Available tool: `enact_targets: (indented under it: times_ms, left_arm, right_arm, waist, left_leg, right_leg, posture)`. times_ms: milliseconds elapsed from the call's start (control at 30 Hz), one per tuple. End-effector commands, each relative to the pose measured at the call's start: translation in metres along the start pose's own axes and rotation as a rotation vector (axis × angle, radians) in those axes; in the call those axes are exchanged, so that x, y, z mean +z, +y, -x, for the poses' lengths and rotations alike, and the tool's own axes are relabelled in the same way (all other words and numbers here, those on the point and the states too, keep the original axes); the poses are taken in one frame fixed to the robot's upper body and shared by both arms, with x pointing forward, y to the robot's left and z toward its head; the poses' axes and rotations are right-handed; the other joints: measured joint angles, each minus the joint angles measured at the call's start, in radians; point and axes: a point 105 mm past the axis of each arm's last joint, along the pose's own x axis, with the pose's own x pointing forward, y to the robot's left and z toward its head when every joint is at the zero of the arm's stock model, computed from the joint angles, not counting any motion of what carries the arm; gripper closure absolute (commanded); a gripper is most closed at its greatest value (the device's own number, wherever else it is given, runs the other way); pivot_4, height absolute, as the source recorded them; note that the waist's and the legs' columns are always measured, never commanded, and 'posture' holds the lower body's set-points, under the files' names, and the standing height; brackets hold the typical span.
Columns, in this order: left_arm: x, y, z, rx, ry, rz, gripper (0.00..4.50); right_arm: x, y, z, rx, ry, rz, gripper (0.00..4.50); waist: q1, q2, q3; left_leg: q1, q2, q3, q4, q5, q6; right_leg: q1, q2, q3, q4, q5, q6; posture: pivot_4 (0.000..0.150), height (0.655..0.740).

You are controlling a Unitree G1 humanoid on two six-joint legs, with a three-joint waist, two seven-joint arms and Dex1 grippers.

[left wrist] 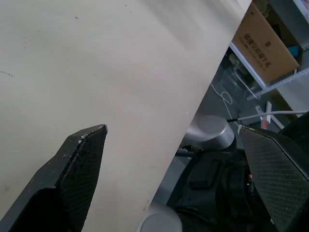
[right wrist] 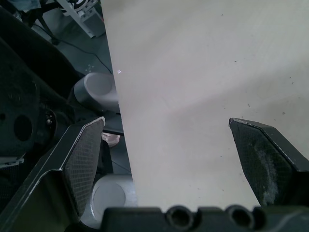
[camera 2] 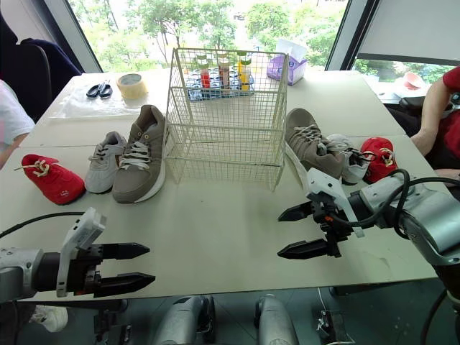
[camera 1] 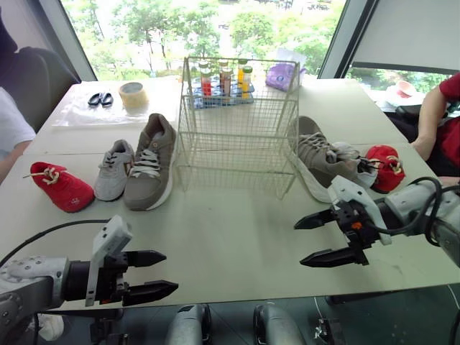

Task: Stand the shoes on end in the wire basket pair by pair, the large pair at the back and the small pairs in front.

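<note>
An empty wire basket (camera 1: 237,122) stands mid-table. To its left lie a large tan shoe (camera 1: 152,162), a small grey shoe (camera 1: 115,169) and a small red shoe (camera 1: 61,185). On its right lie the other tan shoe (camera 1: 320,157), a grey shoe (camera 1: 353,154) partly hidden behind it, and a red shoe (camera 1: 385,167). My left gripper (camera 1: 169,273) hangs open over the table's front edge at the left, holding nothing. My right gripper (camera 1: 300,242) is open and empty near the front right, short of the right-hand shoes.
Behind the basket stand a blue rack of bottles (camera 1: 221,80) and a purple tissue pack (camera 1: 282,73). A tape roll (camera 1: 134,94) and scissors (camera 1: 100,98) lie at the back left. People sit at the left edge (camera 1: 10,129) and right edge (camera 1: 438,115).
</note>
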Motion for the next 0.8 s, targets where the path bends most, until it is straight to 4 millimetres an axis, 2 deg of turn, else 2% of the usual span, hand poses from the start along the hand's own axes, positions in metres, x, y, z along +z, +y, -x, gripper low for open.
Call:
enact_targets:
  times_ms: [33, 333, 467, 633, 700, 767, 800]
  left_arm:
    - [0.006, 0.000, 0.002, 0.022, -0.027, -0.046, 0.00]
    - [0.010, 0.006, -0.003, 0.050, -0.069, -0.048, 0.00]
    - [0.017, 0.016, -0.003, 0.097, -0.132, -0.074, 0.00]
    - [0.008, 0.020, -0.006, 0.108, -0.128, -0.043, 0.00]
    - [0.006, 0.018, -0.006, 0.102, -0.125, -0.046, 0.00]
    - [0.023, 0.021, 0.003, 0.092, -0.187, -0.019, 0.00]
    - [0.034, 0.021, 0.013, 0.086, -0.159, -0.072, 0.00]
  right_arm:
    - [0.004, 0.002, 0.001, -0.001, 0.010, 0.043, 0.01]
    - [0.004, -0.003, -0.001, -0.018, 0.000, 0.058, 0.01]
    - [0.009, -0.007, 0.000, -0.041, -0.034, 0.066, 0.01]
    - [0.012, -0.014, 0.007, -0.087, 0.005, 0.101, 0.01]
    - [0.022, -0.011, 0.012, -0.084, 0.012, 0.110, 0.01]
    - [0.056, 0.001, 0.023, -0.028, -0.040, 0.158, 0.01]
    - [0.082, 0.004, 0.031, -0.019, -0.068, 0.228, 0.01]
  waist:
    - [0.000, 0.000, 0.000]
    - [0.000, 0.000, 0.000]
    - [0.000, 0.000, 0.000]
    - [-0.001, 0.000, 0.000]
    - [-0.001, 0.000, 0.000]
    - [-0.002, 0.002, 0.001]
    - [-0.003, 0.003, 0.002]
  left_leg:
    - [0.000, 0.000, 0.000, 0.000, 0.000, 0.000]
    - [0.000, 0.000, 0.000, 0.000, 0.000, 0.000]
    - [0.000, 0.000, 0.000, 0.000, 0.000, 0.000]
    - [0.000, 0.000, 0.000, 0.000, 0.000, 0.000]
    - [0.000, 0.000, 0.000, 0.000, 0.000, 0.000]
    - [0.000, 0.000, 0.000, 0.000, 0.000, 0.000]
    - [0.000, 0.000, 0.000, 0.000, 0.000, 0.000]
  right_leg:
    - [0.000, 0.000, 0.000, 0.000, 0.000, 0.000]
    - [0.000, 0.000, 0.000, 0.000, 0.000, 0.000]
    - [0.000, 0.000, 0.000, 0.000, 0.000, 0.000]
    - [0.000, 0.000, 0.000, 0.000, 0.000, 0.000]
    - [0.000, 0.000, 0.000, 0.000, 0.000, 0.000]
    - [-0.001, 0.000, 0.000, 0.000, 0.000, 0.000]
    - [-0.001, 0.000, 0.000, 0.000, 0.000, -0.001]
  posture:
    - [0.150, 0.7351]
    - [0.150, 0.7351]
    - [0.150, 0.7351]
    - [0.150, 0.7351]
    - [0.150, 0.7351]
    - [0.150, 0.7351]
    - [0.150, 0.7351]
